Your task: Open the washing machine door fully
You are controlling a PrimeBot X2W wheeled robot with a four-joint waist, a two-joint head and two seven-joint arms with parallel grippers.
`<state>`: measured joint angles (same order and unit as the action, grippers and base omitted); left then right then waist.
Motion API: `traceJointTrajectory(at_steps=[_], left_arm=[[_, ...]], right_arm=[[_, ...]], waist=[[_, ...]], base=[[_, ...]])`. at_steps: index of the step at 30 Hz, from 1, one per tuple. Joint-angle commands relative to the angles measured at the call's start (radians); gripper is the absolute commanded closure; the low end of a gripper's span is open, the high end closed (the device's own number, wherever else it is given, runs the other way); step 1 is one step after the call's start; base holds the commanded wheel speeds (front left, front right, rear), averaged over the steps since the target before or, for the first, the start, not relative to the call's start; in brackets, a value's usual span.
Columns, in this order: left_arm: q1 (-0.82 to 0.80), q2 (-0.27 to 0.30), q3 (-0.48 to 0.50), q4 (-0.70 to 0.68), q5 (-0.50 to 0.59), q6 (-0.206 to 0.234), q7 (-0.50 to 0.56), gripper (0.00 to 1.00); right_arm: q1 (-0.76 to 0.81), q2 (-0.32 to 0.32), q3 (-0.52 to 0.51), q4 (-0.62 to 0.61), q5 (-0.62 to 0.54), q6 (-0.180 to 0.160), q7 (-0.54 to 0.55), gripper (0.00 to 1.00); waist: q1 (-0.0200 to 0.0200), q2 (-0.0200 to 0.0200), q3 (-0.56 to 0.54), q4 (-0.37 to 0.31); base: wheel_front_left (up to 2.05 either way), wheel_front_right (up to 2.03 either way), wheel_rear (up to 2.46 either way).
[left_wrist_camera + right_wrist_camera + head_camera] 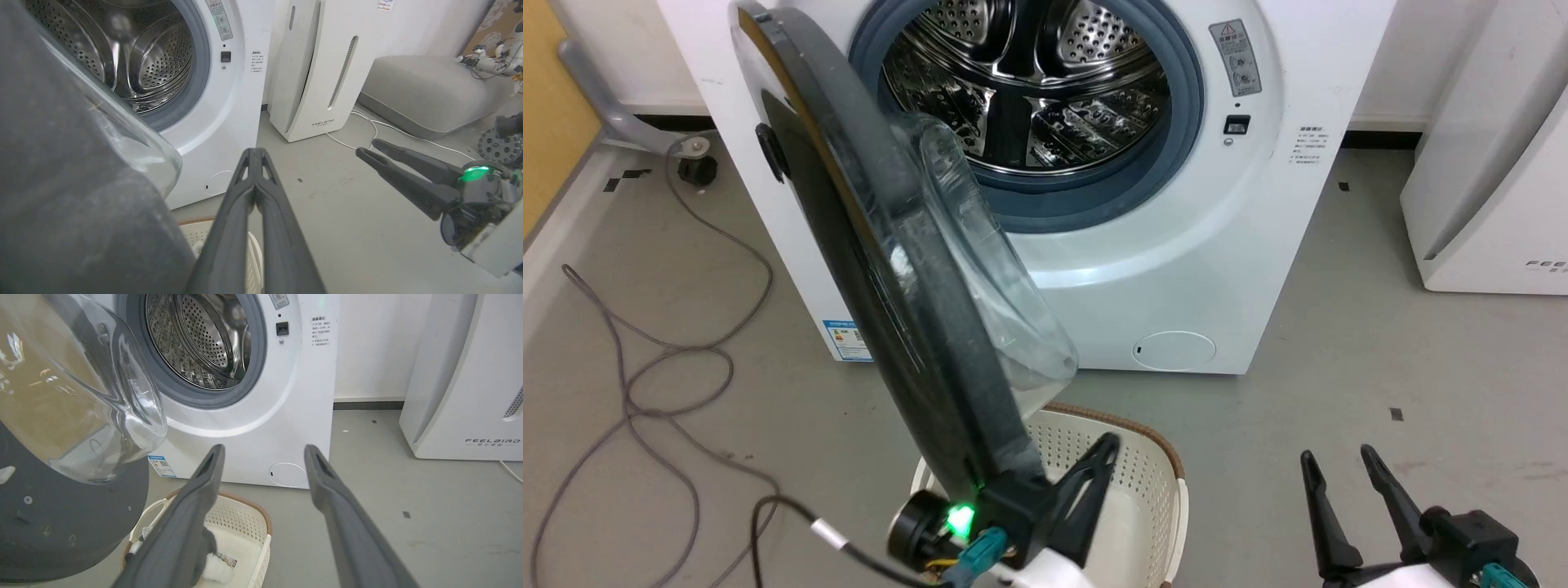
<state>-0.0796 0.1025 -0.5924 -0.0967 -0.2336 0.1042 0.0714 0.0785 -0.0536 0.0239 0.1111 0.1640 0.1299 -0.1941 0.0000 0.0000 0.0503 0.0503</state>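
Half-open: washing machine door [915, 343] stands edge-on off washing machine [1192, 245]. Left fingers [233, 228] pressed together, empty, just beside its lower edge; right fingers [347, 539] spread, idle. Push steadily along the hinge arc, clear of basket [1127, 490].

Grey floor [1339, 343] w/ washing machine [1217, 245], basket [1147, 498], cables [625, 367], white appliance [1486, 163]

One washing machine [1192, 245] with one round door [890, 310], one round flap [1174, 349] and one blue label [848, 339] low on its front; one white appliance [1486, 204] at the right edge of the frame; one perforated basket [1152, 482] at bottom centre; two claws, the left claw [255, 155] and the right claw [1337, 452], each with two dark fingers [339, 506]; on the floor [1380, 343] at lower left, grey cables [645, 359], seemingly two, though they tangle.
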Motion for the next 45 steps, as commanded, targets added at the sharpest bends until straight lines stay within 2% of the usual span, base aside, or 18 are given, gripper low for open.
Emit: traceJointTrajectory(at_steps=[1, 10, 18, 28, 38, 45], left_arm=[[0.017, 0.014, 0.013, -0.004, -0.003, 0.009, 0.003, 1.00], [0.145, 0.078, 0.041, -0.142, -0.003, 0.063, -0.001, 1.00], [0.226, 0.134, 0.097, -0.208, -0.009, 0.112, 0.012, 1.00], [0.299, 0.150, 0.186, -0.278, -0.028, 0.171, -0.093, 1.00], [0.320, 0.200, 0.381, -0.198, -0.091, 0.222, -0.191, 1.00], [0.277, 0.244, 0.519, -0.071, -0.154, 0.219, -0.259, 1.00]], right_arm=[[-0.017, 0.003, 0.004, 0.001, 0.005, 0.001, 0.001, 0.00], [0.001, 0.003, -0.001, -0.003, 0.015, 0.001, -0.007, 0.00], [0.034, 0.003, -0.010, -0.018, 0.017, 0.001, 0.002, 0.00], [0.043, 0.003, -0.030, -0.039, -0.011, 0.001, 0.029, 0.00], [0.042, 0.003, -0.015, -0.068, -0.003, 0.001, 0.048, 0.00], [0.047, 0.003, -0.013, -0.074, 0.002, 0.001, 0.057, 0.00]], waist=[[0.0000, 0.0000, -0.003, 0.000], [0.0000, 0.0000, -0.027, 0.026], [0.0000, 0.0000, -0.045, 0.092], [0.0000, 0.0000, -0.058, 0.171], [0.0000, 0.0000, -0.052, 0.193], [0.0000, 0.0000, -0.038, 0.186]], base=[[0.00, 0.00, 0.00], [0.00, 0.00, 0.00], [0.00, 0.00, 0.00], [0.00, 0.00, 0.00], [0.00, 0.00, 0.00], [0.00, 0.00, 0.00]])
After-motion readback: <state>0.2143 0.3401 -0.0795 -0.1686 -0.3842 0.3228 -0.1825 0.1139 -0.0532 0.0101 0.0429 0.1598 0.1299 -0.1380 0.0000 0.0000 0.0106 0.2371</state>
